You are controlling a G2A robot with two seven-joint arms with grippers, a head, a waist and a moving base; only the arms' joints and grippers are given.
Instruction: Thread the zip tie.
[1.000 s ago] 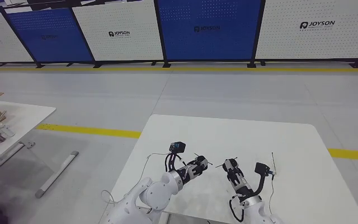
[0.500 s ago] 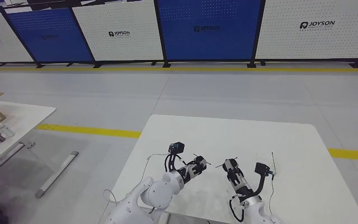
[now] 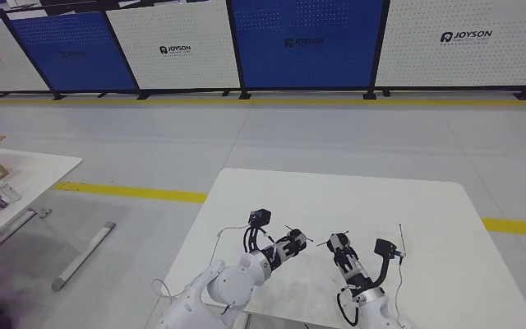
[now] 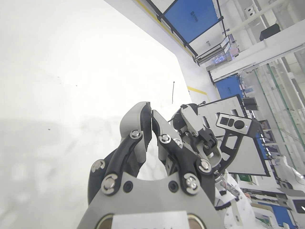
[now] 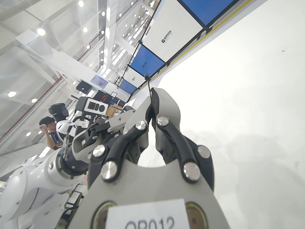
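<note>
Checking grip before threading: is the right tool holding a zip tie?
Yes, the right tool is shut on the zip tie, head poking out.

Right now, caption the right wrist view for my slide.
Right tool clamped on a black zip tie, with the white table beyond.

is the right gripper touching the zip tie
Touching: right wrist view shows the right gripper pinching the zip tie, head poking out beyond the jaws.

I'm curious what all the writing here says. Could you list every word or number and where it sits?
White wall panel: a company logo, left unquoted.
Blue wall panel: the same logo, faint.
White label on the right gripper: a code, cut off at the picture's edge.
Hanging sign: too small to read.
</note>
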